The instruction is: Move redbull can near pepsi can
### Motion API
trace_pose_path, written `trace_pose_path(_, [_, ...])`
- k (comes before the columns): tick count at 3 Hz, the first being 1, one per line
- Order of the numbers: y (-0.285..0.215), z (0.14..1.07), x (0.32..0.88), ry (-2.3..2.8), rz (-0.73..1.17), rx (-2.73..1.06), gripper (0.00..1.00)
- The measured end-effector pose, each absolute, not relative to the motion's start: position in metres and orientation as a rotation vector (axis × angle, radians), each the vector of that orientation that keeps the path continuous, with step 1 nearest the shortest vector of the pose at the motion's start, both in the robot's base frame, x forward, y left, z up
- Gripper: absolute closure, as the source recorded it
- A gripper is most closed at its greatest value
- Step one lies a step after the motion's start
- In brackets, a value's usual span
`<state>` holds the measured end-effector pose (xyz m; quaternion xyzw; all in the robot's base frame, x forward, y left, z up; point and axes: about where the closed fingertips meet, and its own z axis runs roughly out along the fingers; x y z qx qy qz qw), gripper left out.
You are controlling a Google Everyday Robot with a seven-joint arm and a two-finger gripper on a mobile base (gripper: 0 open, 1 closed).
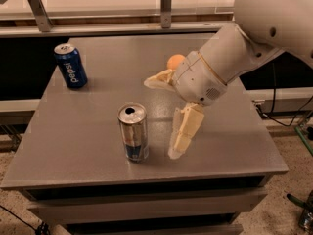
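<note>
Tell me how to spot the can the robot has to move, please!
Look at the grey flat-topped table and go toward its front edge. There stands a slim tall silver metal can with a blue and red mark, just left of the robot's cream gripper, which hangs open beside it. The only other can, a shorter dark blue pepsi can, sits at the back left corner.
</note>
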<state>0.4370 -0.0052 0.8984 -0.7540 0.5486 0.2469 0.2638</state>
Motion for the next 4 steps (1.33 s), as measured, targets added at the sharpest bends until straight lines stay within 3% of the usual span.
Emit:
trace_pose_path(1, [0.027,0.895,0.433,1.415,0.779,-2.059,0.00])
trace_pose_path(2, [0.047,0.892,0.430,1.375,0.838,-2.084,0.17])
trace_pose_path(4, [0.039,0.907,0.428,1.352,0.832,-2.024,0.65])
